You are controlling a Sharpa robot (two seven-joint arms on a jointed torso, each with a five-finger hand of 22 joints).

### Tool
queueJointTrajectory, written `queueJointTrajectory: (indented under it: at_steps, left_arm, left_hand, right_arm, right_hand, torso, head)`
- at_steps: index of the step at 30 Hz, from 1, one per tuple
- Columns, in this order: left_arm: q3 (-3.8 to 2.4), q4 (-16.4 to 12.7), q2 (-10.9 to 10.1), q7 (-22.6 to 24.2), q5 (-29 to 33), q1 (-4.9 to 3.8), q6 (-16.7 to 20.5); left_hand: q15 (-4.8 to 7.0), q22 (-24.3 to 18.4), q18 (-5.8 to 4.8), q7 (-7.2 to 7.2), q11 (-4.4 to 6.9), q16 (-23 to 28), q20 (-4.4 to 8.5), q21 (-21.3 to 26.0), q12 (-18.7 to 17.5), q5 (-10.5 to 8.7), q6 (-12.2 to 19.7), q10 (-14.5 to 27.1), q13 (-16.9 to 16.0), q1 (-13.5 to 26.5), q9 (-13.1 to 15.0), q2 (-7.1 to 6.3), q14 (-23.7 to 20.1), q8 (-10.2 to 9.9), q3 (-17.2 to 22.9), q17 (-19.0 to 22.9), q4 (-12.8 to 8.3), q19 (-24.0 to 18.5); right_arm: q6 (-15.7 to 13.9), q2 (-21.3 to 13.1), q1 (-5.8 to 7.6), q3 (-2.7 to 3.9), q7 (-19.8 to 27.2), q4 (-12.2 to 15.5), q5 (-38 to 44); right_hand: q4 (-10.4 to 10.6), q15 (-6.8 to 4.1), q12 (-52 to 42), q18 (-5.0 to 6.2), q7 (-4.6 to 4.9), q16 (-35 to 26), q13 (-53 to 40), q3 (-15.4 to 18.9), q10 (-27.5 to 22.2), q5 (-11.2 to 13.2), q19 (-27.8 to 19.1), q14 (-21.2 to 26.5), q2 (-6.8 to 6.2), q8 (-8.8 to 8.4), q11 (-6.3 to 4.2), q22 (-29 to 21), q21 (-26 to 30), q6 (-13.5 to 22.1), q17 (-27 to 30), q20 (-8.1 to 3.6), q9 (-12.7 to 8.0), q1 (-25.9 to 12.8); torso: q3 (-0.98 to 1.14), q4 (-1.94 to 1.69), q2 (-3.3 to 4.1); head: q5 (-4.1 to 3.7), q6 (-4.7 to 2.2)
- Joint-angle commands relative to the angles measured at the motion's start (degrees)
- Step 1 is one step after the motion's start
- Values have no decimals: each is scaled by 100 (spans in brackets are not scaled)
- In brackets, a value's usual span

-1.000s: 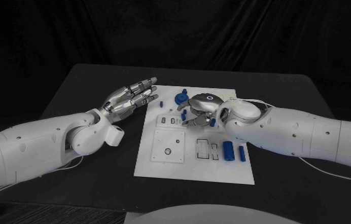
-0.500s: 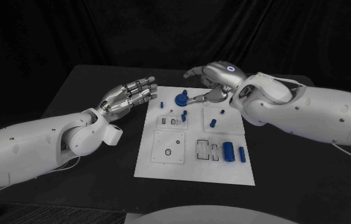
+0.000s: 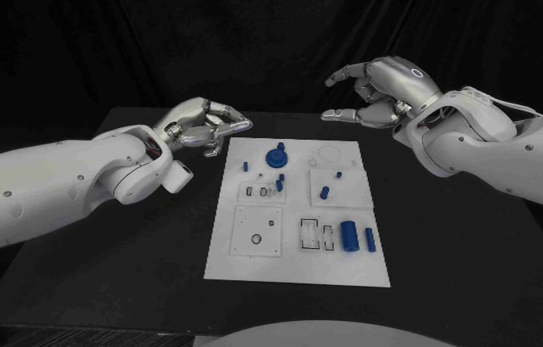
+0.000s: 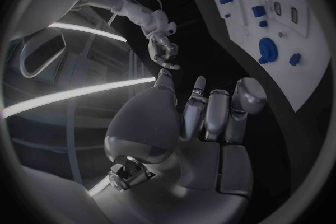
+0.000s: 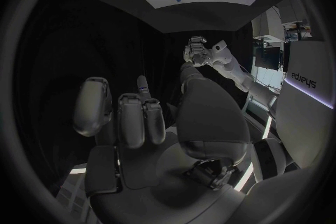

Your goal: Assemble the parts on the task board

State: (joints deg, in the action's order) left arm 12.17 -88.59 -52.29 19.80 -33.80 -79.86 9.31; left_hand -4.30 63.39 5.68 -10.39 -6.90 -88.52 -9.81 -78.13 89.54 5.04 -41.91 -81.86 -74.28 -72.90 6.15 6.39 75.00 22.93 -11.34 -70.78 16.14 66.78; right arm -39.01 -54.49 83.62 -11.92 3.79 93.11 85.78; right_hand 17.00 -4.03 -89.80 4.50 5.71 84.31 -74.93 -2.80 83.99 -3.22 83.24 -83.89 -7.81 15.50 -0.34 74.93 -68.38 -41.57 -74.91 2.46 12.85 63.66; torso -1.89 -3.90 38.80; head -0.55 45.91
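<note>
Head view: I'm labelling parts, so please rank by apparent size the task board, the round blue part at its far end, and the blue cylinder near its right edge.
1. Task board, by far.
2. Round blue part.
3. Blue cylinder, close to the round part, so that order is unsure.

Two white, rounded arms with dark screw dots — each ends in a silver hand: left hand (image 3: 204, 127), right hand (image 3: 379, 88).

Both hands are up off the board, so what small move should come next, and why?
Probably move the left robot hand over the task board toward the round blue part at its far end: it holds nothing and hangs near that end of the board.
</note>
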Motion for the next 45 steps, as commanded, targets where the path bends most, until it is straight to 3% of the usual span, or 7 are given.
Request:
queueJointTrajectory:
  at_steps: [1, 6, 10, 14, 23, 28, 45]
  left_arm:
    - [-6, 68, 196, -2107, -1827, -257, -933]
    - [-6, 204, 500, -3083, -2156, -480, -1820]
    - [-7, 376, 855, -3764, -2290, -580, -2324]
    - [-7, 562, 1210, -4382, -2338, -614, -2766]
    - [-7, 918, 1835, -5059, -2367, -630, -3225]
    - [-6, 1169, 2113, -5156, -2370, -625, -3217]
    - [-5, 1545, 2462, -5217, -2372, -410, -3228]
  left_hand:
    - [65, 560, -86, 58, 60, -150, 12, -351, 46, -144, -229, -814, -1572, 479, 69, 107, 1352, 126, -176, -1737, 45, 288]
    - [207, 1534, -276, 233, 221, -148, 102, -804, 46, -169, -722, -814, -1572, 1238, 285, 373, 1500, 286, -499, -1922, 45, 1186]
    - [378, 2138, -425, 413, 397, -148, 269, -1027, 46, 269, -1115, -814, -1572, 1157, 599, 482, 1500, 455, -511, -1922, 21, 1794]
    - [452, 2088, -410, 460, 461, -148, 352, -1007, 46, -145, -1144, -814, -1572, 1703, 875, 732, 1500, 499, -691, -1922, 57, 1745]
    - [555, 2045, -396, 573, 567, -148, 449, -968, 46, 274, -1245, -814, -1572, 1286, 1411, 765, 1500, 659, -372, -1922, -203, 1717]
    - [588, 2018, -389, 600, 598, -148, 485, -949, 46, 548, -1212, -814, -1572, 1147, 1572, 773, 1500, 651, -206, -1922, -326, 1696]
    - [568, 1828, -337, 552, 564, -148, 480, -838, 46, 623, -1000, -814, -1572, 1065, 1884, 822, 1500, 418, 184, -1922, -483, 1515]
  right_arm:
    - [-177, -71, -82, 2, 226, 1, 89]
    - [-170, -126, -196, 1, 250, -20, 186]
    - [-159, -135, -295, 1, 263, -41, 226]
    - [-153, -149, -370, 1, 261, -43, 241]
    - [-122, -141, -474, 1, 163, -77, 251]
    - [-86, -109, -529, 1, 95, -128, 253]
    - [19, 45, -687, 1, 45, -253, 256]
  right_hand:
    - [-14, 35, -20, -38, -5, 28, -1507, -72, 601, -55, 55, -494, 118, 63, 41, 966, -44, -65, -1013, 7, 5, 30]
    - [-19, 32, -20, -44, -7, 45, -1507, -120, 601, -207, 69, -498, 267, 142, 40, 974, -84, -103, -1027, 6, 1, 6]
    - [-24, 33, -20, -48, -3, 54, -1507, -137, 601, -301, 79, -500, 322, 201, 42, 980, -111, -163, -1033, 6, 2, 21]
    - [-34, 39, -20, -50, 4, 54, -1507, -157, 601, -507, 84, -499, 387, 256, 49, 982, -124, -213, -1031, 9, -8, 78]
    - [-41, 49, -20, -51, 16, 54, -1507, -167, 601, -806, 86, -498, 471, 307, 63, 982, -134, -246, -1027, 18, -36, 165]
    - [-39, 52, -20, -48, 19, 46, -1507, -166, 601, -870, 83, -496, 497, 315, 65, 979, -122, -250, -1020, 20, -44, 172]
    - [-54, 56, -20, -42, 23, 25, -1507, -171, 601, -1007, 72, -491, 541, 335, 71, 970, -93, -266, -998, 24, -61, 225]
  torso:
    - [31, 67, -55]
    - [85, 131, -119]
    - [174, 204, -148]
    - [233, 261, -165]
    - [364, 337, -186]
    - [384, 351, -181]
    - [389, 350, -202]
  head:
    - [12, 49]
    - [49, 140]
    - [118, 214]
    - [153, 297]
    - [221, 409]
    - [294, 409]
    - [393, 409]
